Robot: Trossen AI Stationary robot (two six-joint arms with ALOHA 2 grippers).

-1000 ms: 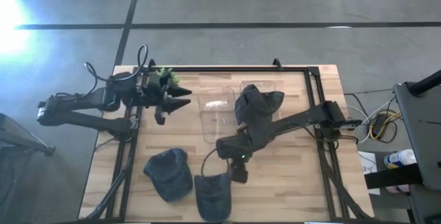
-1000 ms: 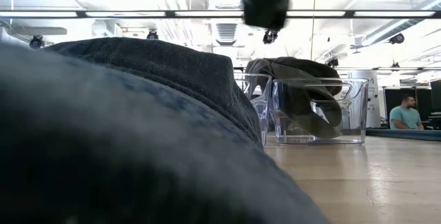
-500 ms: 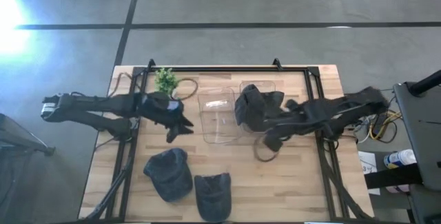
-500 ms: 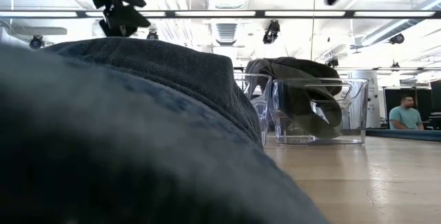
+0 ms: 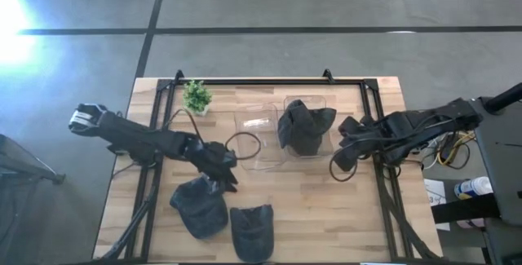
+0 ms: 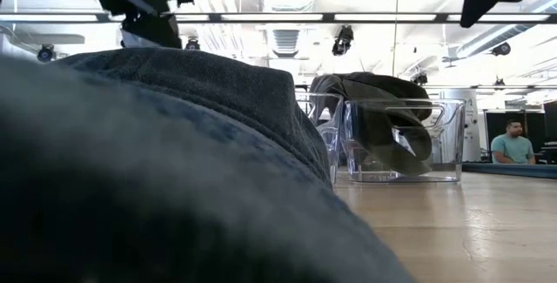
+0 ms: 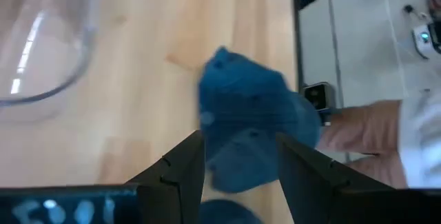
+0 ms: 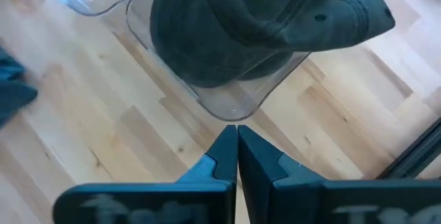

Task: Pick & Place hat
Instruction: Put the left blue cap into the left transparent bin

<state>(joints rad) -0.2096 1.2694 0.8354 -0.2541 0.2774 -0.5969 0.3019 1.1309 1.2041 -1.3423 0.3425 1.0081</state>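
Observation:
Two blue hats lie flat on the wooden table near its front edge: one at the left and one beside it. A dark hat sits in the right one of two clear containers. My left gripper hangs open above the far right edge of the left blue hat, which shows between its fingers farther off. My right gripper is shut and empty, raised just right of the container with the dark hat.
The left clear container stands beside the filled one at mid table. A small green plant stands at the far left. A black frame runs along the table's edges. Bare wood lies at the near right.
My right gripper has left the near middle hat and swung up toward the table's far right, ending beside the container with the dark hat. My left gripper has moved from beside the plant toward the near edge, over the left blue hat. The hats have stayed put.

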